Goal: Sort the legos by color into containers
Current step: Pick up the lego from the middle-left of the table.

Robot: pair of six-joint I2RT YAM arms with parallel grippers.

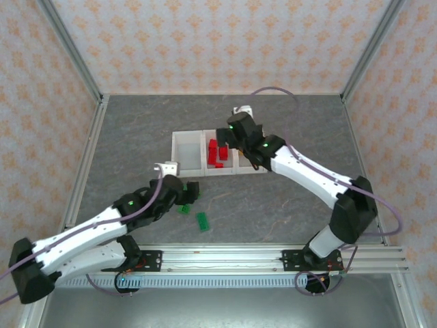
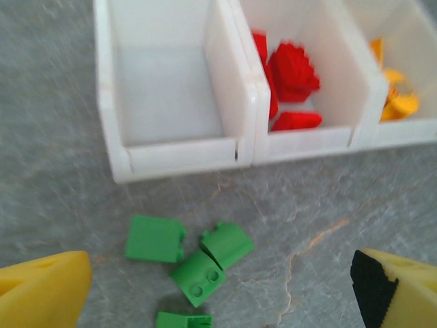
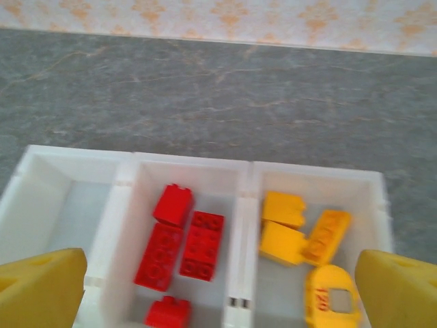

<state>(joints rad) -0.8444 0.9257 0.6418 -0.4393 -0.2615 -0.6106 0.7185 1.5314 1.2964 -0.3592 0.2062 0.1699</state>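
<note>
Three joined white containers (image 1: 186, 134) stand in a row mid-table. In the left wrist view the left bin (image 2: 167, 96) is empty, the middle one holds red legos (image 2: 292, 68) and the right one orange-yellow legos (image 2: 396, 99). Several green legos (image 2: 198, 276) lie on the table in front of the bins, with one more (image 1: 203, 221) nearer the front. My left gripper (image 2: 220, 294) hangs open over the green cluster. My right gripper (image 3: 222, 294) is open and empty above the seam between the red legos (image 3: 181, 242) and the orange-yellow legos (image 3: 300, 229).
A grey marbled table (image 1: 287, 198) is ringed by patterned walls and metal posts. A rail (image 1: 218, 256) runs along the near edge by the arm bases. The right arm (image 1: 307, 174) crosses over the right bin.
</note>
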